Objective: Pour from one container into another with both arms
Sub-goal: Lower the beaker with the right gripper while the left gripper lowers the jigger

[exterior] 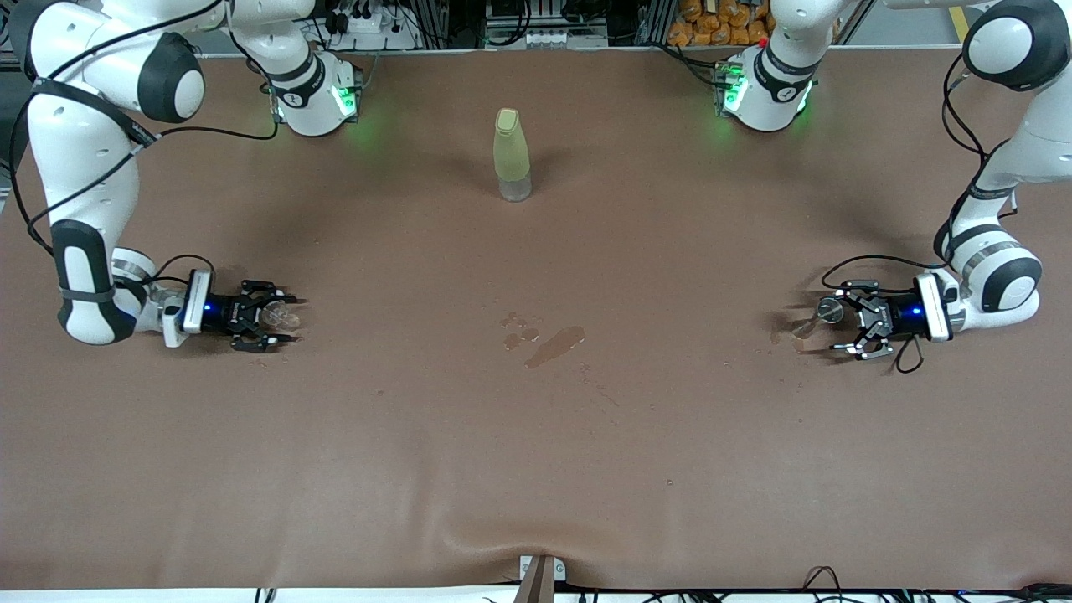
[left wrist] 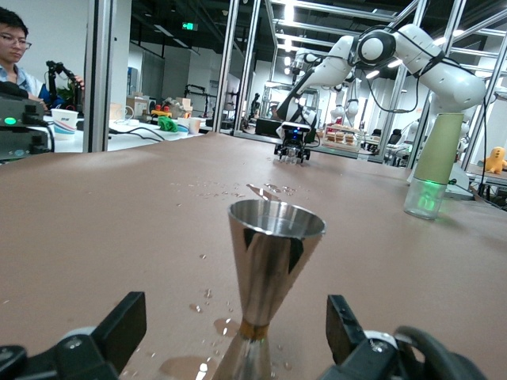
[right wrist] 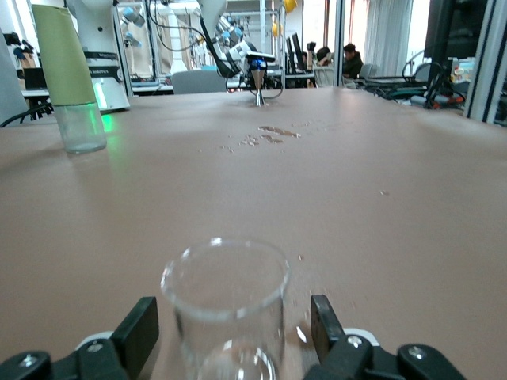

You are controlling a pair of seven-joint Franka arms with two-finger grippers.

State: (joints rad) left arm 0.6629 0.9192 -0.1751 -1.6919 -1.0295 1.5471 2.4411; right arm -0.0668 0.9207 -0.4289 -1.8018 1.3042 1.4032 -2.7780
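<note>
A clear glass cup [exterior: 280, 316] stands on the brown table at the right arm's end. My right gripper [exterior: 289, 318] is open around it. In the right wrist view the cup [right wrist: 226, 305] sits between the fingers of the right gripper [right wrist: 234, 328], with a gap on each side. At the left arm's end a steel jigger [exterior: 829, 311] stands upright on the table. My left gripper [exterior: 842, 322] is open around it. In the left wrist view the jigger [left wrist: 273, 253] is clear of both fingers of the left gripper [left wrist: 234, 332].
A yellow-green bottle [exterior: 512, 155] with a clear base stands midway between the arms' bases. A spilled puddle [exterior: 553, 345] and droplets wet the table's middle. More drops lie round the jigger's foot [left wrist: 226, 326]. A fold ripples the table cover [exterior: 536, 540] at the front edge.
</note>
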